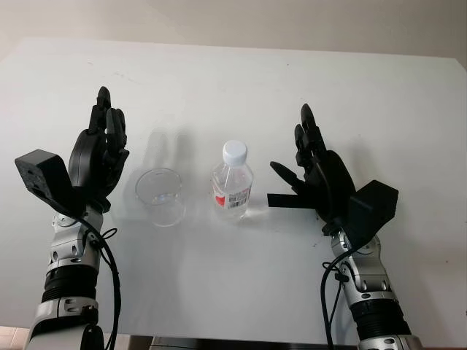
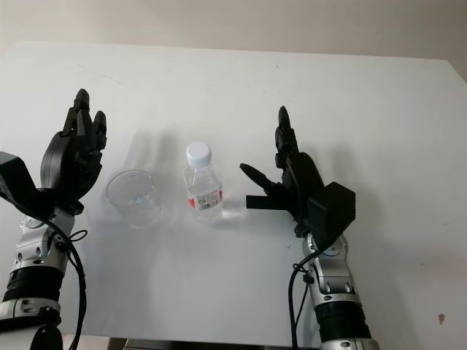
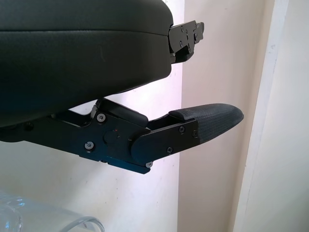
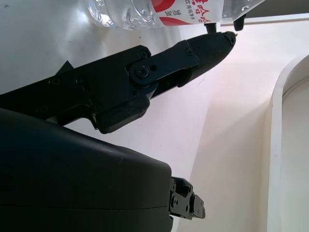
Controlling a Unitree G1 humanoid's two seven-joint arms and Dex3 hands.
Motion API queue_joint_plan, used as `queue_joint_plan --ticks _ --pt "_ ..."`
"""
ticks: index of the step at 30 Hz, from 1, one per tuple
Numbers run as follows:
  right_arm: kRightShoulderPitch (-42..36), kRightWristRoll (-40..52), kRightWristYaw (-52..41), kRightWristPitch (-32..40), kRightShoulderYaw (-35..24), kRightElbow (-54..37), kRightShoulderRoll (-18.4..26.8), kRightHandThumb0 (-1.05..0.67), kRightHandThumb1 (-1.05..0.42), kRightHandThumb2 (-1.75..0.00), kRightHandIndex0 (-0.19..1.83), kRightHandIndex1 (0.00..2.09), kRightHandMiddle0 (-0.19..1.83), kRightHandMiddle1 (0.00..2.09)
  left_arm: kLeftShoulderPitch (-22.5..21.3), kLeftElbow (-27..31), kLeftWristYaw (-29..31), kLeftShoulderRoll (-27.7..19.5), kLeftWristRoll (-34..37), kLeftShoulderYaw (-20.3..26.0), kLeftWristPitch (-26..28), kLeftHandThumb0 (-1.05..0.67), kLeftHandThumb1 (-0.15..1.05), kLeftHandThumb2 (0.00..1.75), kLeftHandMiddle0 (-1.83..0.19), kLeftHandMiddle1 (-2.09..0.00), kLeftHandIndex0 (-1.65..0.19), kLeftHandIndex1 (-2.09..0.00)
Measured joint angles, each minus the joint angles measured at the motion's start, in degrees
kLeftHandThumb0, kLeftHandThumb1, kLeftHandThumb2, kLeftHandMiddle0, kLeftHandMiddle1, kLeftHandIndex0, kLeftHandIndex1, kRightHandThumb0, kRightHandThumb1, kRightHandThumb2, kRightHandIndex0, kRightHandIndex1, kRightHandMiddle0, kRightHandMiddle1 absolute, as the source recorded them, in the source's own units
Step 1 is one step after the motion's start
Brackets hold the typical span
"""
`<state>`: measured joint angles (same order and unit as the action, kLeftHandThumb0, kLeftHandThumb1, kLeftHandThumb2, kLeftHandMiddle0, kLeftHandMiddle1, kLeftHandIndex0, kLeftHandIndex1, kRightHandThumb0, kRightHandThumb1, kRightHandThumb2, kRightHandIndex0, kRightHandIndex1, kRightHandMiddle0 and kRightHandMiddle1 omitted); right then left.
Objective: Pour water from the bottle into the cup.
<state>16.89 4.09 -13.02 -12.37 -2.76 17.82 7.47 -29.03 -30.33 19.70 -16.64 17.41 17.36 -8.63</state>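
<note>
Right hand [image 1: 310,171] open beside the capped bottle [image 1: 233,184], left hand [image 1: 102,149] open by the cup [image 1: 160,195]; we judge grasping and uncapping come next.

A white surface [image 1: 350,95] spans almost the whole head view, its far edge meeting a pale wall and its near edge running along the bottom between the two arms. Two things stand directly on it, close to the middle. A clear plastic cup [image 1: 160,196] stands upright with its mouth open upward. Just beside it, toward the right arm's side and not touching it, a small clear water bottle [image 1: 233,184] stands upright, with a white cap on and a red-and-white label around its body. Both throw soft shadows on the surface behind them.
</note>
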Motion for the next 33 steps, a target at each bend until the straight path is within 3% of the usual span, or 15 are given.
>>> queue_joint_plan --ticks 12,22,33 --pt "-0.74 0.99 -2.7 -0.28 -0.19 -0.09 0.91 -0.92 -0.97 -0.05 -0.19 0.0 -0.19 0.0 0.01 0.12 -0.05 0.07 0.04 -0.11 -0.03 -0.76 1.05 0.68 0.19 0.0 0.19 0.0" --pt "-0.63 5.17 -16.4 -0.3 0.75 -1.25 5.38 -0.97 -0.94 -0.05 -0.19 0.0 -0.19 0.0 -0.02 -0.85 -0.18 0.13 -0.25 -0.23 -1.42 -0.76 1.05 0.69 0.19 0.0 0.19 0.0" --pt "-0.22 5.74 -21.93 -0.08 4.03 -6.48 6.12 -1.01 -0.92 -0.05 -0.19 0.0 -0.19 0.0 -0.03 -0.67 -0.65 0.14 -0.2 -0.24 -1.49 -0.75 1.05 0.69 0.19 0.0 0.19 0.0"
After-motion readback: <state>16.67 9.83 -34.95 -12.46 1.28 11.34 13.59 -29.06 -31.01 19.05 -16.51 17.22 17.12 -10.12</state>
